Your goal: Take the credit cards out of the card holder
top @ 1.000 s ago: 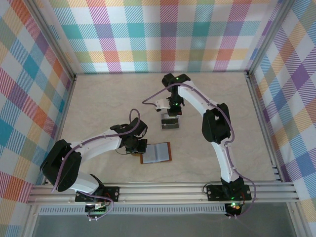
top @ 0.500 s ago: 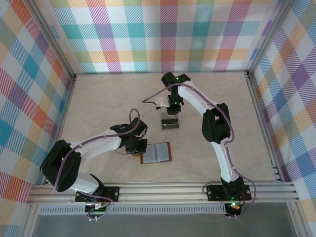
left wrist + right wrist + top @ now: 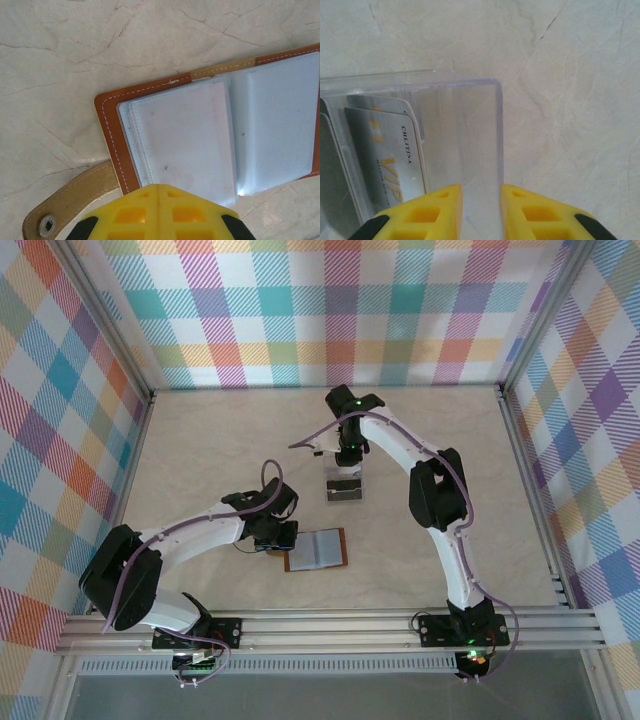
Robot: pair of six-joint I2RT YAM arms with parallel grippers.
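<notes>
Card holder (image 3: 200,135): open flat on the desk (image 3: 60,60).
Left gripper (image 3: 159,200): pressed together at its edge, hovering above it.
Right gripper (image 3: 481,202): slightly spread, empty, over clear box (image 3: 470,120).
Credit cards (image 3: 390,160): lying in that box.

Marble-look table (image 3: 200,460) bears open card holder (image 3: 317,549) and clear box (image 3: 344,490).

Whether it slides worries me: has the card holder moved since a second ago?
No. The card holder keeps its place above the front rail.
</notes>
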